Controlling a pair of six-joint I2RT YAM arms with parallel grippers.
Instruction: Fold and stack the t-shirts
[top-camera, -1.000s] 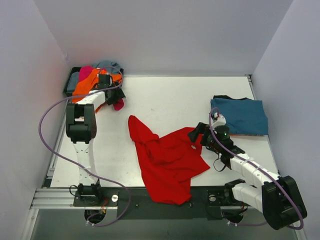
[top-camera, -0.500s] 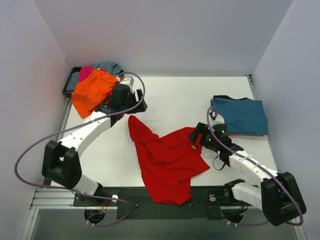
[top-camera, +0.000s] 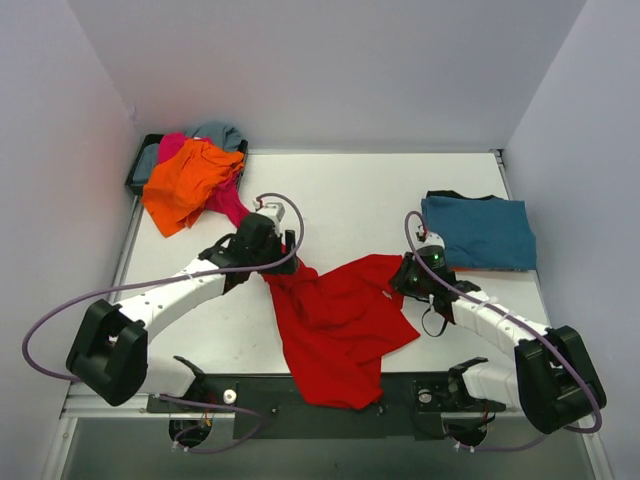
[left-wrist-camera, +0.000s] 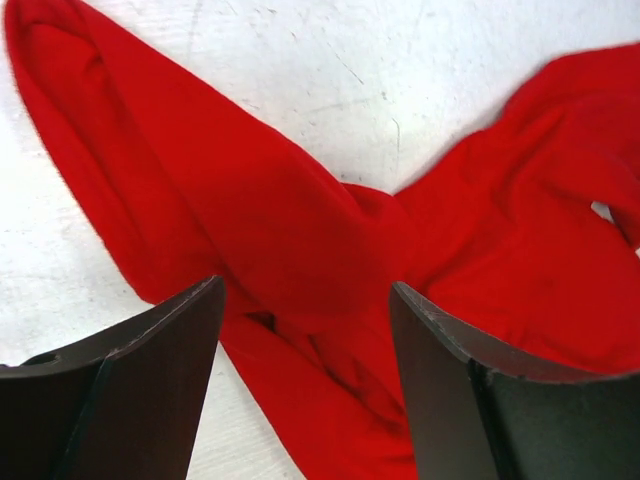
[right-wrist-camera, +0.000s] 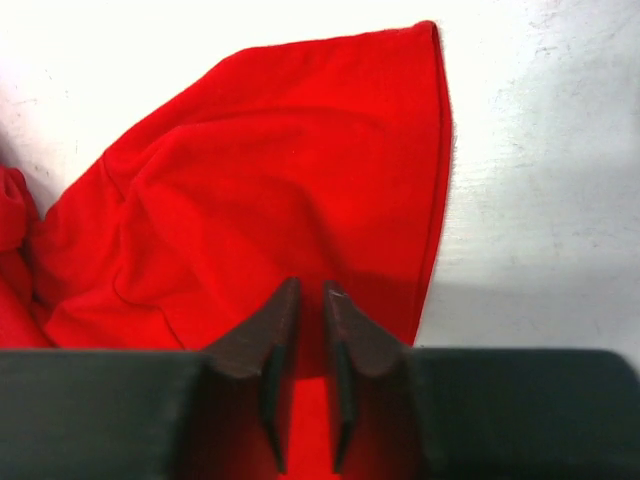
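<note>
A bright red t-shirt (top-camera: 340, 320) lies crumpled on the white table near its front edge. My left gripper (top-camera: 288, 258) hovers open over the shirt's bunched upper-left part (left-wrist-camera: 280, 220), one finger (left-wrist-camera: 170, 350) on either side of the cloth and not pinching it (left-wrist-camera: 305, 290). My right gripper (top-camera: 405, 280) sits at the shirt's right edge. Its jaws (right-wrist-camera: 310, 290) are nearly shut over the red cloth (right-wrist-camera: 280, 170), which shows between the pads. A teal blue t-shirt (top-camera: 480, 230) lies folded flat at the right.
A heap of t-shirts, orange (top-camera: 185, 180), magenta pink (top-camera: 228, 203) and grey-blue (top-camera: 215, 132), spills from a dark bin (top-camera: 135, 172) at the back left. A black layer (top-camera: 445, 195) peeks out under the teal shirt. White walls close in three sides.
The left arm swung from the heap at the back left down to the red t-shirt, staying open. The right gripper moved forward slightly and closed most of the way over the shirt's right edge.
</note>
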